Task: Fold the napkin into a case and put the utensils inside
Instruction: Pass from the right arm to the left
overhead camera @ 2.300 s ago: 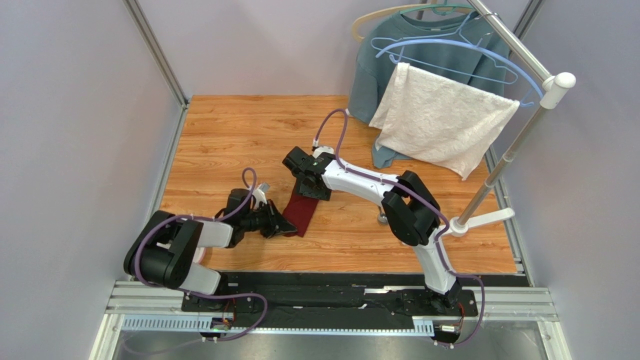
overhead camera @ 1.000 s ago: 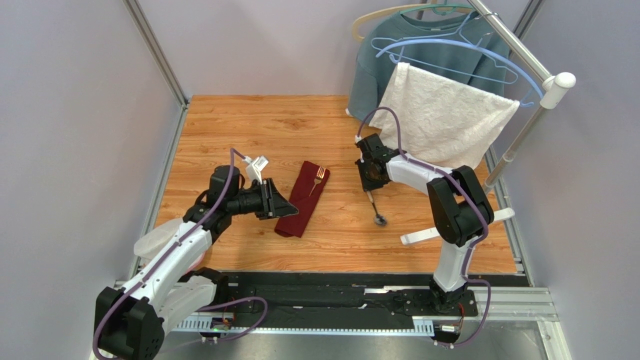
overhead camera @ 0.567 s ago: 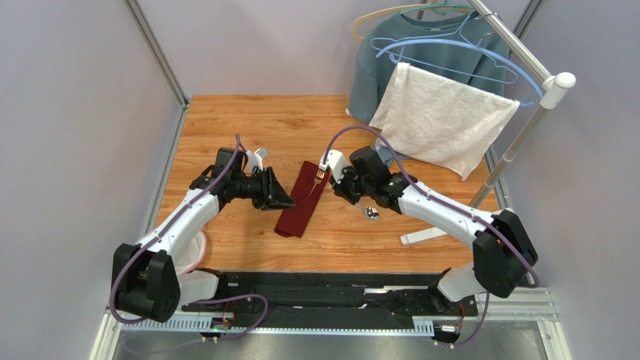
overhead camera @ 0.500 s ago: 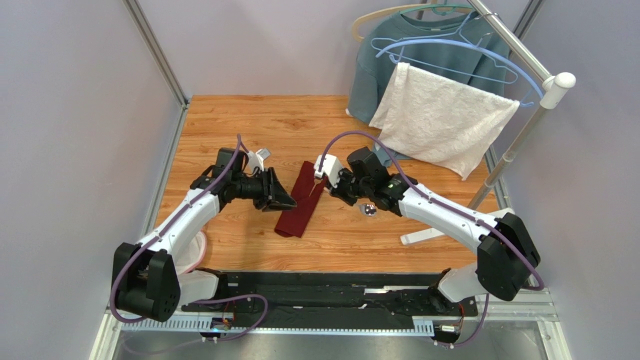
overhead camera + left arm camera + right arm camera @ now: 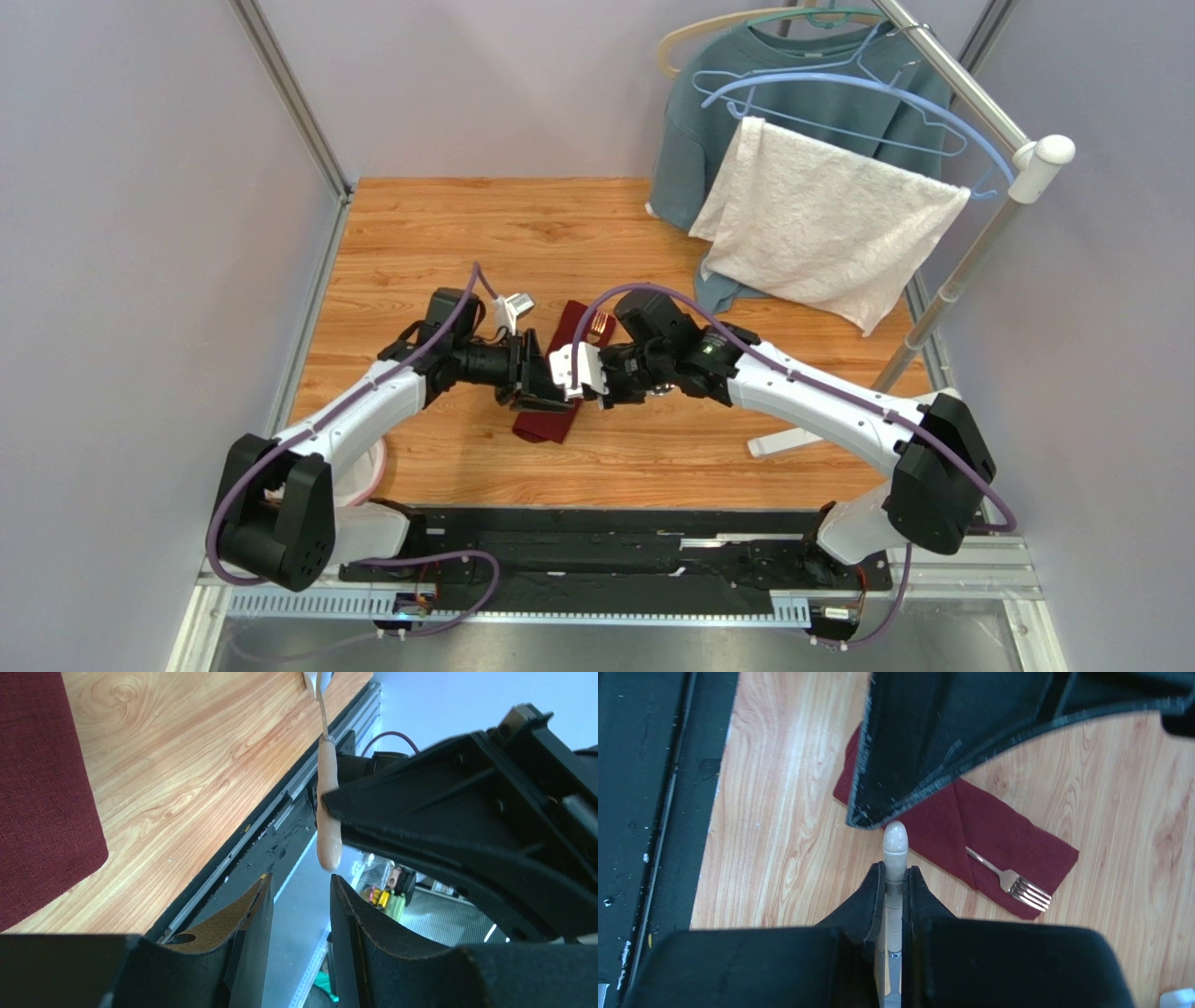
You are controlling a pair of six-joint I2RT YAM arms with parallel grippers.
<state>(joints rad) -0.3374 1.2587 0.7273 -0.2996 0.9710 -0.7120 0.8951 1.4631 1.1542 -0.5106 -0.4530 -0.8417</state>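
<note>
Tabletop (image 5: 421, 238) in light wood; grey walls (image 5: 140, 210)

This is a robotics lab test cell, not a lived-in room. Plain pale-grey panel walls (image 5: 126, 238) set in aluminium posts (image 5: 289, 95) box in a wood-grain desk (image 5: 421, 224). A white-and-black left arm (image 5: 358, 413) and right arm (image 5: 828, 399), trailing purple cables (image 5: 659, 293), are bolted to a metal rail (image 5: 982, 567) at its near edge. The household things look like staged props: a garment rack (image 5: 968, 80) with a grey-blue sweatshirt (image 5: 687, 133) and a white towel (image 5: 828, 217), and a maroon napkin (image 5: 539, 423) on the desk.
</note>
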